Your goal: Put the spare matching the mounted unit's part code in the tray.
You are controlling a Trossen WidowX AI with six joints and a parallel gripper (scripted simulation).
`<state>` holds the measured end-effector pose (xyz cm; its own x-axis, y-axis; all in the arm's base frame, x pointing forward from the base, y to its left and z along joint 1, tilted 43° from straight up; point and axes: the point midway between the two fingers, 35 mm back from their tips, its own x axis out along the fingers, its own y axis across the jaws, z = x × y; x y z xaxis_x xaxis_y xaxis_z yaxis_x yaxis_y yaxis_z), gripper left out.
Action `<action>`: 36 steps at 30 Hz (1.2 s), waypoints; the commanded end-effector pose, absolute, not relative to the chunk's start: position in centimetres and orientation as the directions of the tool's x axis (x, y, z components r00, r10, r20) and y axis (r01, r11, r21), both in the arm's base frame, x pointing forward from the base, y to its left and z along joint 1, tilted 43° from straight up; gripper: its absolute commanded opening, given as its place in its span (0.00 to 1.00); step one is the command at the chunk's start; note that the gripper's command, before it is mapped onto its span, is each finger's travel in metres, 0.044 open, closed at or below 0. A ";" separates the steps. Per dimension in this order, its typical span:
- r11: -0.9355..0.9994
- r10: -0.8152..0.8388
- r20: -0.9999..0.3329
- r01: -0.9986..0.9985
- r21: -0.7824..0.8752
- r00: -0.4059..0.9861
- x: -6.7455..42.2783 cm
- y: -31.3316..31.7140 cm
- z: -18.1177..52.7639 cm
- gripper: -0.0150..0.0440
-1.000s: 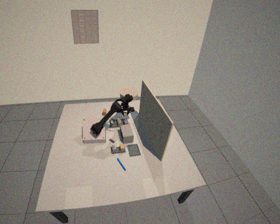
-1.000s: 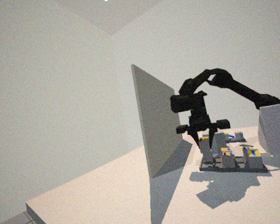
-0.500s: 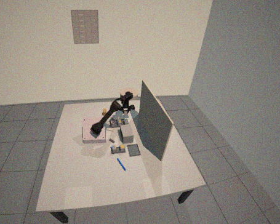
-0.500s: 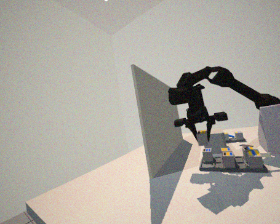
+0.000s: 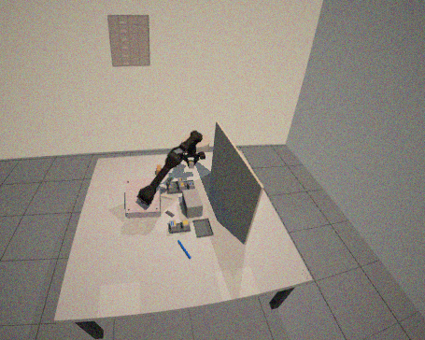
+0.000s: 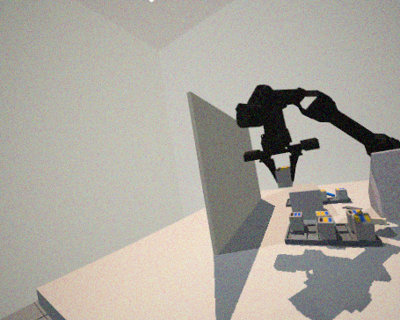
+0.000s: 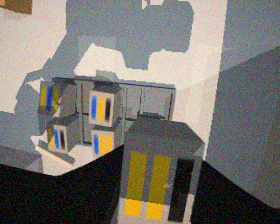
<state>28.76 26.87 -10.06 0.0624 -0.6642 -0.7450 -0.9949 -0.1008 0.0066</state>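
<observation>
We see the arm (image 6: 338, 120) bent over, its gripper (image 6: 284, 169) pointing down and clamped on a yellow-striped spare (image 7: 154, 172) above the rack (image 6: 334, 239).

Table (image 5: 126, 280): carries every item below.
Arm base (image 5: 131, 210): on the table's left part in the top view.
Panel (image 5: 233, 187): stands upright, right of the base.
Rack (image 6: 294, 239): between base and panel, spares standing in it.
Gripper (image 6: 282, 169): raised above the rack, just beside the panel.
Spare (image 7: 157, 175): between the gripper's fingers, off the table.
Mounted unit (image 5: 192, 202): nearer the camera than the rack.
Tray (image 5: 203, 228): just before the mounted unit.
Pen (image 5: 184, 248): before the tray.
</observation>
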 end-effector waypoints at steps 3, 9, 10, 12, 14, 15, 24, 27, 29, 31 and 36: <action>-0.100 -0.658 -0.751 -0.995 0.004 0.063 28.6 27.7 -9.3 0.25; -0.104 -0.645 -0.762 -0.995 0.008 0.061 31.0 25.8 -6.4 0.25; -0.105 -0.643 -0.763 -0.994 0.009 0.061 31.4 25.4 -5.8 0.25; -0.107 -0.639 -0.767 -0.994 0.009 0.061 32.2 24.6 -4.7 0.25; -0.108 -0.635 -0.770 -0.994 0.010 0.062 33.0 23.7 -3.6 0.25; -0.109 -0.634 -0.771 -0.994 0.010 0.062 33.3 23.3 -3.1 0.25; -0.115 -0.624 -0.779 -0.993 0.008 0.066 36.0 18.7 1.7 0.25; -0.116 -0.622 -0.780 -0.993 0.007 0.067 36.7 17.1 3.3 0.25; -0.117 -0.622 -0.780 -0.993 0.006 0.069 37.0 15.9 4.4 0.25; -0.118 -0.622 -0.780 -0.993 0.005 0.070 37.3 14.8 5.4 0.25; -0.119 -0.624 -0.778 -0.993 0.003 0.072 37.8 11.8 7.9 0.25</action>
<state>37.54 13.66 6.05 0.0620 -0.6217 -0.7808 -0.9938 -0.1109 0.0095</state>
